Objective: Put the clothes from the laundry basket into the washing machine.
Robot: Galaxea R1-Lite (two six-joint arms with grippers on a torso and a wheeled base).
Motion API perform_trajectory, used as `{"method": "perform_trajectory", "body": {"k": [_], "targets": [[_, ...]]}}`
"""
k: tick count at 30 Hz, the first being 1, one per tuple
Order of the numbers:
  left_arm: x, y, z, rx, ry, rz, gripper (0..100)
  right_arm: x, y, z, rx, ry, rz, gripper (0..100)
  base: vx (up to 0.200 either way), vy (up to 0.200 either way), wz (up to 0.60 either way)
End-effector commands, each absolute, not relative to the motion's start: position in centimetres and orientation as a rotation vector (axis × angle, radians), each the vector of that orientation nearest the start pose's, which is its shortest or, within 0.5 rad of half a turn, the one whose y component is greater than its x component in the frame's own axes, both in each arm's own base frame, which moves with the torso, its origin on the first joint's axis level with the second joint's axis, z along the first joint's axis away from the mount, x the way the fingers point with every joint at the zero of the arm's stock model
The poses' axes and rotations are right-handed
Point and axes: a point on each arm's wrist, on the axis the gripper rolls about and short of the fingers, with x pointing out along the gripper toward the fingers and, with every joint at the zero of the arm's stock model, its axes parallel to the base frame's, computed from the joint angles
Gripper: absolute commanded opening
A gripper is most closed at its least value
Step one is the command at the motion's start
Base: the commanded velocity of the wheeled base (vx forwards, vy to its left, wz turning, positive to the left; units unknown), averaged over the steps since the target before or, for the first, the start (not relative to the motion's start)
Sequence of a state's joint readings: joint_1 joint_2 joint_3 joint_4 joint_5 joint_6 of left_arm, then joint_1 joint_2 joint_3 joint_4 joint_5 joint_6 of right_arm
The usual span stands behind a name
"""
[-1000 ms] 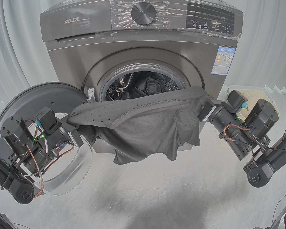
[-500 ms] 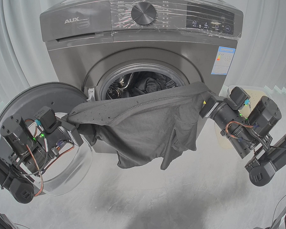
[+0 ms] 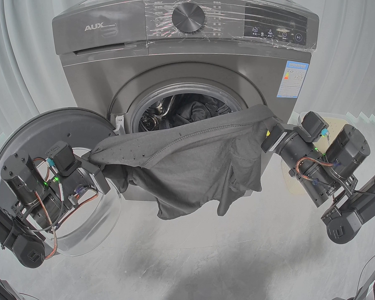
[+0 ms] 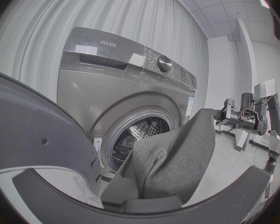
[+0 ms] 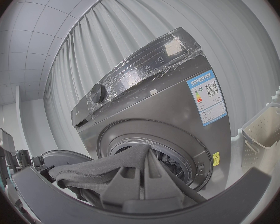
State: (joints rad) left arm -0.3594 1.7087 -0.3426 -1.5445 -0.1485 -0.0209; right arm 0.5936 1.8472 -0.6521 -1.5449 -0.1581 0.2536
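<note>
Both jaws are clamped on the dark grey cloth garment (image 3: 187, 163), with the left gripper (image 3: 95, 160) and right gripper (image 3: 270, 132) holding it spread before the open grey front-loading washing machine (image 3: 108, 76) (presumably for feeding inside).

Left arm (image 3: 18, 180) and right arm (image 3: 346, 146) black, cylindrical-jointed; copper-braided cables (image 3: 308, 160) loop beside small green lights (image 3: 44, 183).

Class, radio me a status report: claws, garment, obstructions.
Left claw shut on dark garment, right claw on its other end. Garment hangs spread before drum opening, not inside. Door open, clothes already in drum.
</note>
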Motion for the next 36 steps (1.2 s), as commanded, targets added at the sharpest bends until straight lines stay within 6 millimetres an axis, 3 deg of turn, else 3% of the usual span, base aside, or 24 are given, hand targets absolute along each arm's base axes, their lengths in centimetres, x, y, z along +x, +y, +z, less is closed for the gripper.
{"method": "perform_trajectory", "body": {"k": [1,14,15,22,27,36], "targets": [[23.4,-9.2,15.9,-0.038,-0.171,-0.51,0,26.1,17.3,18.8,0.377,-0.269,0.475,0,0.0,0.0,0.0],[24.0,-10.8,16.9,-0.054,-0.22,-0.557,0,25.3,16.9,16.2,0.336,-0.162,0.474,0,0.0,0.0,0.0],[24.2,-11.0,16.6,-0.054,-0.21,-0.559,0,25.3,17.0,15.9,0.331,-0.154,0.474,100,0.0,0.0,0.0],[26.2,-12.6,16.0,-0.055,-0.207,-0.569,0,24.6,17.2,12.0,0.259,-0.003,0.481,100,0.0,0.0,0.0],[28.1,-14.1,16.0,-0.057,-0.235,-0.528,0,23.1,17.1,7.1,0.161,0.2,0.517,100,0.0,0.0,0.0],[28.6,-15.3,17.1,-0.073,-0.279,-0.546,0,22.0,18.1,4.2,0.106,0.326,0.634,100,0.0,0.0,0.0]]}}
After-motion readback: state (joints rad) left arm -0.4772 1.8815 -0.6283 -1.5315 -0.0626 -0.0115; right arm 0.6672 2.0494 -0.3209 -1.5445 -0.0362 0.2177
